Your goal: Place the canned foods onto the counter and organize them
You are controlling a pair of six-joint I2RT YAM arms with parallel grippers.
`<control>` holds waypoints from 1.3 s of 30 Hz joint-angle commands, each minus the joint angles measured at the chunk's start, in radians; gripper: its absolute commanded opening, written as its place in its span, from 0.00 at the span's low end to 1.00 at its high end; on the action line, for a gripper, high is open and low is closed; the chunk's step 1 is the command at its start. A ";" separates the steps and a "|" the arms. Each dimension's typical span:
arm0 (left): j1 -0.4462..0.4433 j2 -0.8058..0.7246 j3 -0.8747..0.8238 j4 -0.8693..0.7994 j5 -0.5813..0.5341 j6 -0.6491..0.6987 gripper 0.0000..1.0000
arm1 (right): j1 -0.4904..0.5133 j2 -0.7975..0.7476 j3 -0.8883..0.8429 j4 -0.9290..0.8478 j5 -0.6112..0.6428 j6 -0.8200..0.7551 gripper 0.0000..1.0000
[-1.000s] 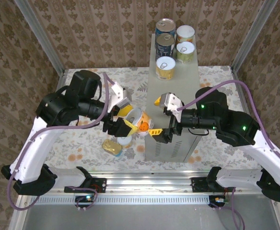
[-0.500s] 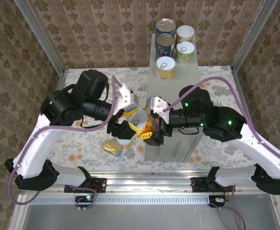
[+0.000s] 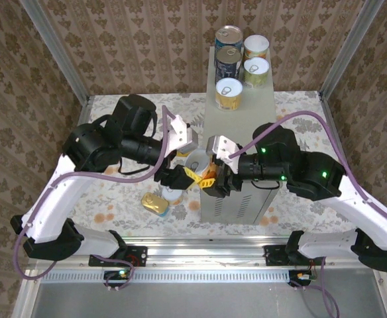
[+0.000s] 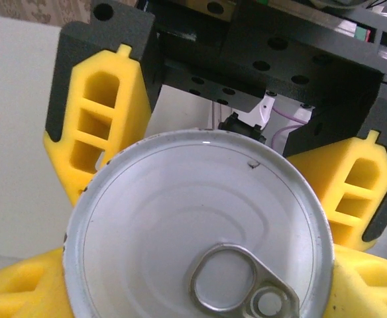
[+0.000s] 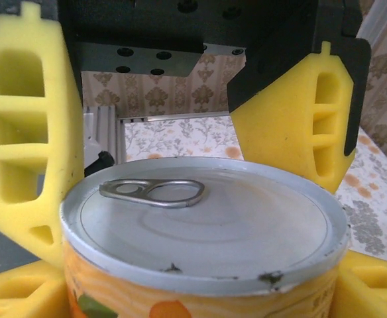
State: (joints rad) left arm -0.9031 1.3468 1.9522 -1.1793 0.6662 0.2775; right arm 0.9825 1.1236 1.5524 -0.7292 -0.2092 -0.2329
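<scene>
While the flat oblong tin (image 3: 155, 203) lies on the floral floor (image 3: 114, 199) off the near-left corner of the bench (image 3: 246, 126), the step in hand looks like a handover of a yellow-orange can (image 3: 198, 161), held in the air just off the bench's left edge toward its near end. The left gripper (image 3: 188, 173) has its fingers (image 4: 21, 285) clamped on the can's sides. The right gripper (image 3: 210, 173) straddles the same can, fingers (image 5: 11, 291) hard by its wall, though I cannot tell whether they grip it. To do this well, the right should squeeze squarely below the rim before the left lets go, then carry the can upright. At the bench's far end five cans (image 3: 230, 61) stand grouped, and the bare top in front of them suits the newcomer.
</scene>
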 commanded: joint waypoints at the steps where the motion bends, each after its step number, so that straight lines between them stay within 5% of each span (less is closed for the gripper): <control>1: 0.001 -0.025 0.038 0.095 0.035 0.011 0.81 | -0.020 -0.067 -0.054 0.013 0.201 0.028 0.73; 6: 0.000 -0.023 0.033 0.180 0.038 0.007 1.00 | -0.060 -0.146 -0.129 0.037 0.266 0.046 0.70; 19: 0.024 -0.037 -0.034 0.305 0.013 -0.025 1.00 | -0.208 -0.332 -0.324 0.099 0.338 0.118 0.77; 39: 0.124 -0.120 -0.198 0.413 0.067 -0.106 1.00 | -0.216 -0.368 -0.345 0.086 0.352 0.154 0.92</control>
State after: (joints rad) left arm -0.7891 1.2423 1.7710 -0.8032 0.6994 0.2016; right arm 0.7692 0.7750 1.2041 -0.6315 0.1108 -0.0967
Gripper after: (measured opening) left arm 0.999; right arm 0.916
